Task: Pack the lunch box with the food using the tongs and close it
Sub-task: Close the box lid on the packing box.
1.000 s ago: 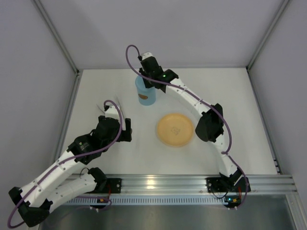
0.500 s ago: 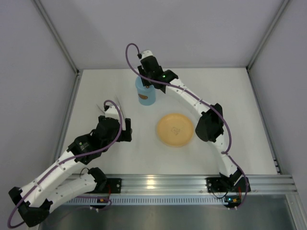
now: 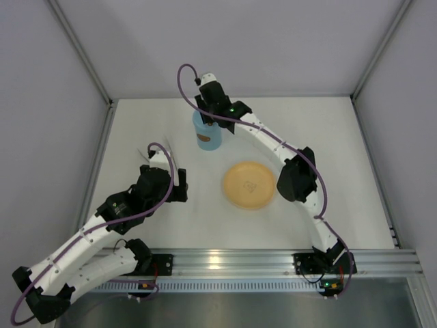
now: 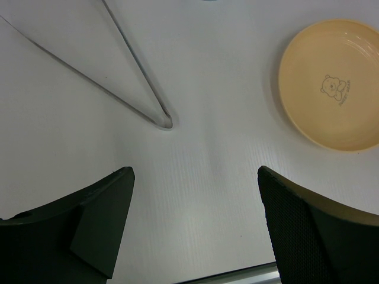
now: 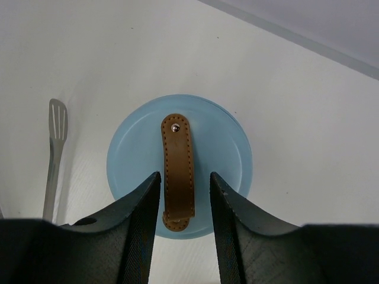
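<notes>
The right gripper's [image 5: 184, 180] jaws are held slightly apart astride the brown leather strap [image 5: 176, 157] on the light blue cylindrical lunch box [image 5: 222, 154]. They are best raised straight, so the lid is left seated.

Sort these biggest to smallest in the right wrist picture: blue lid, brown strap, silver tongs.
1. Blue lid, clearly largest.
2. Brown strap and silver tongs look alike; the tongs lie lower and partly cut off, so no ranking.

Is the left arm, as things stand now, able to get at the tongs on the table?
Probably yes. The tongs lie flat just ahead of the open left gripper, with only bare table between them.
</notes>
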Robot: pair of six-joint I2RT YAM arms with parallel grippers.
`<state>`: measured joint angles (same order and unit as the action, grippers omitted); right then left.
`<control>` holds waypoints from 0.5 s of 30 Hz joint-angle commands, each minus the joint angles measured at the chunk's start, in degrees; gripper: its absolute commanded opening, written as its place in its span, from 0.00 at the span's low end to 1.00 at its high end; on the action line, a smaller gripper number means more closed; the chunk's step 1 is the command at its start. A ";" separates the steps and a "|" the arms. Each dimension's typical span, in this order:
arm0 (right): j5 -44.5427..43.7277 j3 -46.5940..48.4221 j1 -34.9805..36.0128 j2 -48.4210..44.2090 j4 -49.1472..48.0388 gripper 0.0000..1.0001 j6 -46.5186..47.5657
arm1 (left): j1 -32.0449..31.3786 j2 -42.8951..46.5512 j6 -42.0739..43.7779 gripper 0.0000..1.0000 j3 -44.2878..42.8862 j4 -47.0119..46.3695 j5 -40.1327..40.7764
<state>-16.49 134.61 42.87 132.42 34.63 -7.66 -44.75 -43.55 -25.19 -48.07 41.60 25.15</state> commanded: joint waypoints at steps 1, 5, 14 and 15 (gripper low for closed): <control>-1.52 -0.31 0.19 1.61 -5.18 0.38 1.16 | -0.16 0.13 -0.12 0.90 0.35 -0.30 0.96; -2.05 -1.10 0.02 2.23 -7.47 0.39 1.60 | -0.25 -0.04 -0.12 0.90 0.35 -0.30 1.04; -4.78 -2.24 -0.07 2.23 -10.64 0.39 2.04 | -0.16 -0.48 -0.30 0.90 -0.35 0.14 0.78; -5.04 -2.16 0.02 2.14 -10.81 0.39 2.12 | -0.16 -0.57 -0.39 0.90 -0.44 0.14 0.78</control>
<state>-19.44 133.03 42.85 134.23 27.49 -6.37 -44.75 -43.79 -25.30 -48.07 41.63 25.17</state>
